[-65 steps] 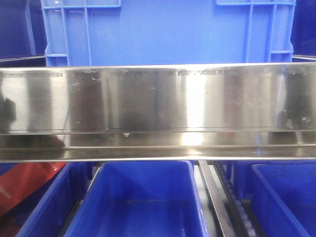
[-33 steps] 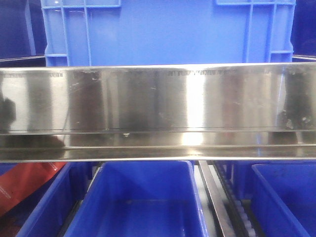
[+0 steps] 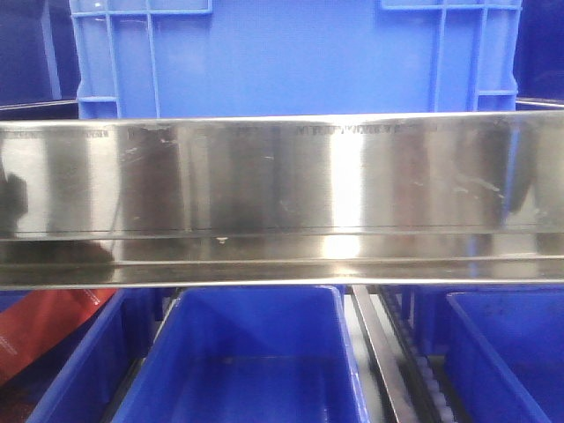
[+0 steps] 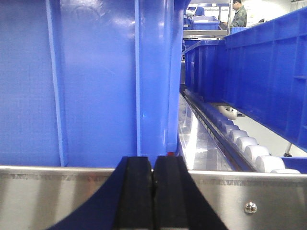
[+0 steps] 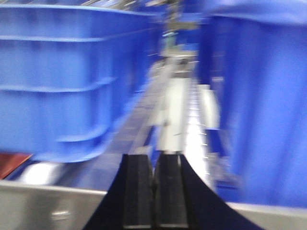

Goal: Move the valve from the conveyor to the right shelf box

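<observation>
Shelf boxes (image 3: 256, 361) of blue plastic sit behind a steel rail (image 3: 282, 185); left pincer (image 4: 153, 191) and right pincer (image 5: 153, 191) both closed, empty.

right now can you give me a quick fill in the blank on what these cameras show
1. The crates on the shelf are coloured ____.
2. In its wrist view the left claw has its two black fingers pressed ____, holding nothing.
3. The wide band across the front view is made of shiny ____.
4. The right claw view is ____ compared with the left one.

Missing words: blue; together; metal; blurred
</observation>
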Action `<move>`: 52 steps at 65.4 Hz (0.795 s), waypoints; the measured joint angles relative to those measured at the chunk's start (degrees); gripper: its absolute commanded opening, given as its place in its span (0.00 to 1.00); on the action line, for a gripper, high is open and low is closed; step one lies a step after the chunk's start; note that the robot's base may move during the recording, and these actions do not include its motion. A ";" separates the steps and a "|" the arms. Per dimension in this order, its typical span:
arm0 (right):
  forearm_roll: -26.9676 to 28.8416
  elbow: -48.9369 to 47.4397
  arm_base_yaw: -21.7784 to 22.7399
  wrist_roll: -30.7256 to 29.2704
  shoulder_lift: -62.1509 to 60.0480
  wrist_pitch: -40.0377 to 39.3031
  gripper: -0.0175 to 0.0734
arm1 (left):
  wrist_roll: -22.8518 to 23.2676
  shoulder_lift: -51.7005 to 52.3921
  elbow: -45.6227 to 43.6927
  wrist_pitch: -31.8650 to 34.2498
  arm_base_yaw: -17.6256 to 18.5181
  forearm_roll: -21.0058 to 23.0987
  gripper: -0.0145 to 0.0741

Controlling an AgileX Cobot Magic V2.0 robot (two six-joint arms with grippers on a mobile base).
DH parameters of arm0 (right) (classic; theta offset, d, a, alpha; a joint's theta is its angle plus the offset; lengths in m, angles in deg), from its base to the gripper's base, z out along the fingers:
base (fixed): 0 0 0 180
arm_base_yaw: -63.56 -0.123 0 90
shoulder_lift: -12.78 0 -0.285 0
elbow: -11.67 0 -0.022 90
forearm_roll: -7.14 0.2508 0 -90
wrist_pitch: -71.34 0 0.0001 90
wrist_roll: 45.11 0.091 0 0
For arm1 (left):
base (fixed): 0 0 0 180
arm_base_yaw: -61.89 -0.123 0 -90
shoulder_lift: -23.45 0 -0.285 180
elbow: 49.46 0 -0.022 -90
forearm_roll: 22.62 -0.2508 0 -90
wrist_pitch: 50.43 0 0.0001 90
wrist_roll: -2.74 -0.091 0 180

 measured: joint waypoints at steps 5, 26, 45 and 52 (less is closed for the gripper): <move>0.53 3.39 3.02 0.00 -2.09 -2.08 0.01 | 0.00 0.00 0.00 0.00 0.00 0.00 0.04; 0.76 11.94 5.21 0.00 -9.21 -4.88 0.01 | 0.00 0.00 0.02 0.12 0.00 0.00 0.04; 0.76 11.97 5.21 0.00 -9.43 -6.63 0.01 | 0.00 0.00 0.02 0.23 0.00 0.00 0.04; 0.76 11.97 5.21 0.00 -9.53 -6.75 0.01 | 0.00 0.00 0.02 0.23 0.00 0.00 0.04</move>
